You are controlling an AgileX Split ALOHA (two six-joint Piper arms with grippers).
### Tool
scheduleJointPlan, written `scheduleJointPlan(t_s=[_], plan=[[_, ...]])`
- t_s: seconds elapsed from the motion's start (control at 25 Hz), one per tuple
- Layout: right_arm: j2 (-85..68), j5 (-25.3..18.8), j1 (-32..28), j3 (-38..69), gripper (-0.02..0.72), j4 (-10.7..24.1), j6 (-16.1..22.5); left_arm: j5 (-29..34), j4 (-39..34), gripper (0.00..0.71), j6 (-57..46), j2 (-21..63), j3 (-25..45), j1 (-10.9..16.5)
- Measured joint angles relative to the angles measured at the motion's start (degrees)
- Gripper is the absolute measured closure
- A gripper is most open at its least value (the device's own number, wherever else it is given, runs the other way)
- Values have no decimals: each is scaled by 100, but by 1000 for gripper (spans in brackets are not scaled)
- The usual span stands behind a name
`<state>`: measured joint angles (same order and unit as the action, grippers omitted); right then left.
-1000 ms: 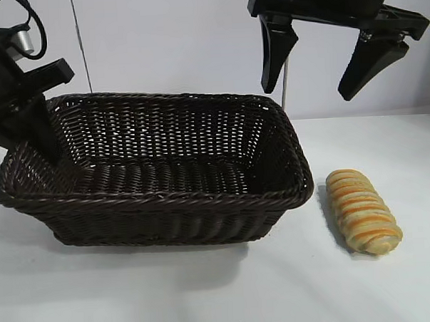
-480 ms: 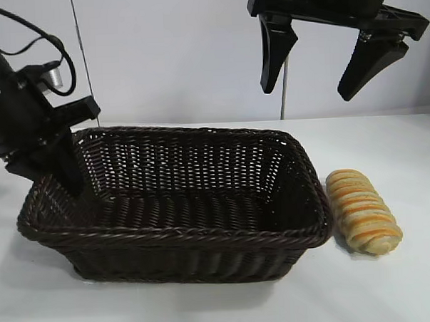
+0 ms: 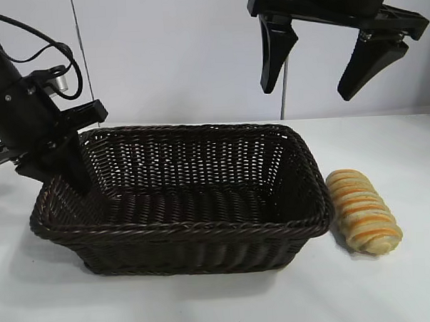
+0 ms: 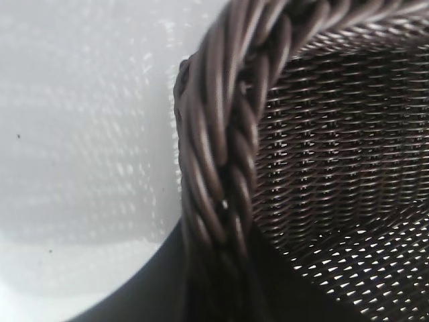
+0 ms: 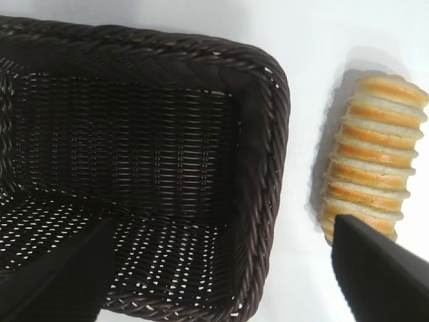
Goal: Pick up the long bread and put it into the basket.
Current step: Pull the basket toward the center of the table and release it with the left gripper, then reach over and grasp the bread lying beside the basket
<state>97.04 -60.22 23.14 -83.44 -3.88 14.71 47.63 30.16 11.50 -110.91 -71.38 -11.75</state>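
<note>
- Table (image 3: 392,289): white, carries both task things
- Basket (image 3: 182,230): large dark wicker, sits left of centre in the exterior view, nothing inside it. Its right end wall stands just beside the loaf; whether the 2 touch cannot be told
- Left gripper (image 3: 79,182): at the basket's left end, reaching down over the braided rim with a finger inside the wall. The left wrist view is filled by rim braid running close under the camera. Fingers drawn nearly together; reads as pinching the rim, though the pads themselves are hidden
- Right gripper (image 3: 317,91): hangs high above the basket's right end, fingers spread wide, nothing between them
- Long bread (image 3: 362,210): lies flat on the table outside the basket, off its right end, not yet picked up
- Key relation: the bread lies below the right gripper and a little to its right and toward the camera. The right arm is clearly nearer; the left is at the far end of the basket
- Long axis: runs near-to-far in the exterior view, roughly parallel to the basket's end wall; ridges cross it
- Judgement: the 2 right fingers stand left and right of each other, so they would close across the loaf's short width after a descent
</note>
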Motion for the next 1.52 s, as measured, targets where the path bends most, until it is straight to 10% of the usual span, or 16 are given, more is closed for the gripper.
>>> scheduleJointPlan(t_s=[0.16, 0.56, 1.12, 1.52], plan=[[0, 0, 0, 0, 71, 0, 0, -2, 0, 561, -19, 0, 0, 0], [0, 0, 0, 0, 71, 0, 0, 126, -172, 95, -351, 38, -37, 47], [0, 0, 0, 0, 71, -5, -7, 879, -867, 62, -800, 1058, -181, 209], [0, 0, 0, 0, 71, -5, -39, 1361, -919, 62, -1044, 1151, -774, -212]])
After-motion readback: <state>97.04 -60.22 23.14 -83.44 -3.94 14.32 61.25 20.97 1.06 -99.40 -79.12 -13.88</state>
